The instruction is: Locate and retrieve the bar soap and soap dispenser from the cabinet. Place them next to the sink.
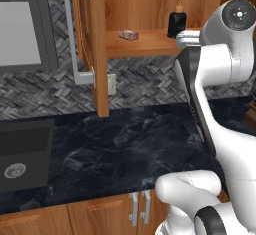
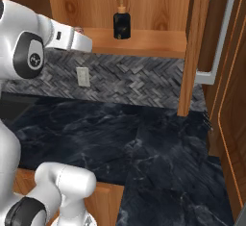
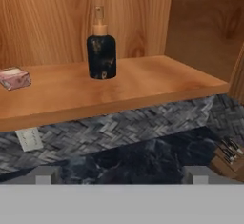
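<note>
The jaws (image 3: 123, 175) are standing wide apart with nothing between them, facing the open cabinet (image 1: 142, 49). The soap dispenser (image 3: 101, 58) is standing upright on the shelf, lying ahead on the far side of the jaws and slightly left of their midline. Its long axis is running vertically, across the sideways spread of the fingers, so a level, straight-in reach is probably suiting it after a small shift left. The bar soap (image 3: 15, 78) is lying flat on the same shelf, farther left and well apart from the bottle. The left base view is giving the soap clearly, along with the sink (image 1: 50, 154) and its drain, set into the table (image 1: 125, 154) at the left; in the right base view, the arm is covering most of the soap. Retrieval is seemingly just beginning, and a sideways nudge could be tipping the bottle.
</note>
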